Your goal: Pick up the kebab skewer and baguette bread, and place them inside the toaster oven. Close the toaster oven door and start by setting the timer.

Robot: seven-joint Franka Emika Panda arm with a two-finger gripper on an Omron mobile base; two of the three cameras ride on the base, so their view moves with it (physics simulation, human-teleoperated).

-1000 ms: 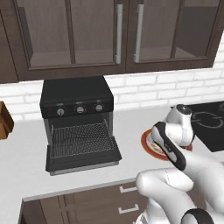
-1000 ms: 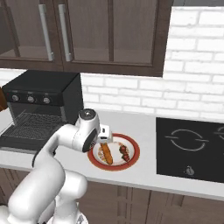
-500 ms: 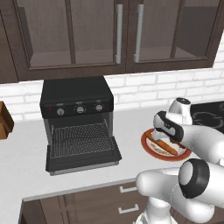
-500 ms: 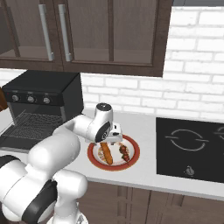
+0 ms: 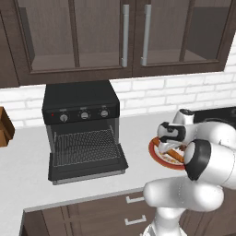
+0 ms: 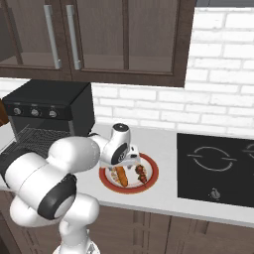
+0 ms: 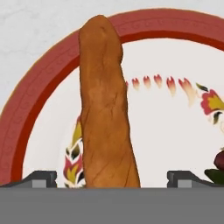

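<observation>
Where arm blocks, baguette bread [image 7: 105, 113] between spread fingers [image 7: 41, 178].

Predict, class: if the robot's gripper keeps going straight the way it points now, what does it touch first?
Most likely the baguette bread, lying on the red-rimmed plate between the open jaws of the gripper. How far off it is cannot be told.
</observation>
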